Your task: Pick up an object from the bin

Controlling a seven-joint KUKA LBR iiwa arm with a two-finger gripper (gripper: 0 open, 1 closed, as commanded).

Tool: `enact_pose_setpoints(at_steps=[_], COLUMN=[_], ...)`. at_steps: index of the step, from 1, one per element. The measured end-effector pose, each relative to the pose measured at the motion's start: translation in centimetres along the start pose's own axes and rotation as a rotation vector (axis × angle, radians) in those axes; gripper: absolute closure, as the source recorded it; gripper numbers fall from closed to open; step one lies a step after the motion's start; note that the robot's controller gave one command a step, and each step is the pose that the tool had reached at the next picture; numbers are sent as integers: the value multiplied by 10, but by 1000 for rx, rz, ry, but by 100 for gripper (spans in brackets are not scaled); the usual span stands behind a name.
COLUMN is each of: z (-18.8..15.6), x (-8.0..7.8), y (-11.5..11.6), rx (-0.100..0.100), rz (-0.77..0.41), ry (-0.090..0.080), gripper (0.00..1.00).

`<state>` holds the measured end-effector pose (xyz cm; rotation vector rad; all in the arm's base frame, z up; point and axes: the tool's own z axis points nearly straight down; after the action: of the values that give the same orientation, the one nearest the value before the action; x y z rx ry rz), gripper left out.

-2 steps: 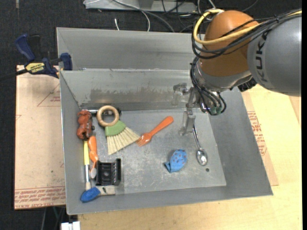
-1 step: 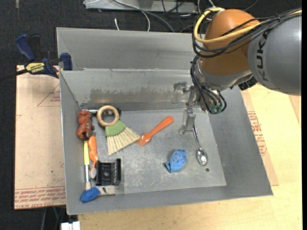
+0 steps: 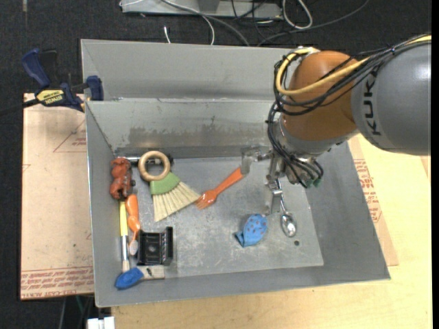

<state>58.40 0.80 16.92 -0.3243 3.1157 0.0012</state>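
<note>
The end effector (image 3: 276, 182) hangs under the arm's orange cover in the right half of the grey bin (image 3: 206, 125), close to the back wall. Whether it is wide or narrow cannot be told from this angle. Directly below it in the frame lies a metal spoon (image 3: 283, 214), its bowl pointing toward the lower right and the upper end of its handle running up to the end effector. It is not clear whether the spoon is gripped or only touched. Just left of the spoon's bowl sits a small crumpled blue thing (image 3: 252, 231). Toward the middle of the bin an orange plastic fork (image 3: 221, 189) lies on a slant, its lower end beside the straw bristles of a small green-handled brush (image 3: 170, 196). A wooden ring (image 3: 154, 166) rests at the brush's handle. Along the left wall a brown toy figure (image 3: 121, 177), a black block (image 3: 154, 245) and a few other small things lie in a loose row.
</note>
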Motion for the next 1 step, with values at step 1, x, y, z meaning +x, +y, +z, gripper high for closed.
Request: enact_pose_setpoints(at_steps=[1], z=[9], x=[52], y=[-23], rx=[0], rz=[-124], ry=[6], gripper=[0])
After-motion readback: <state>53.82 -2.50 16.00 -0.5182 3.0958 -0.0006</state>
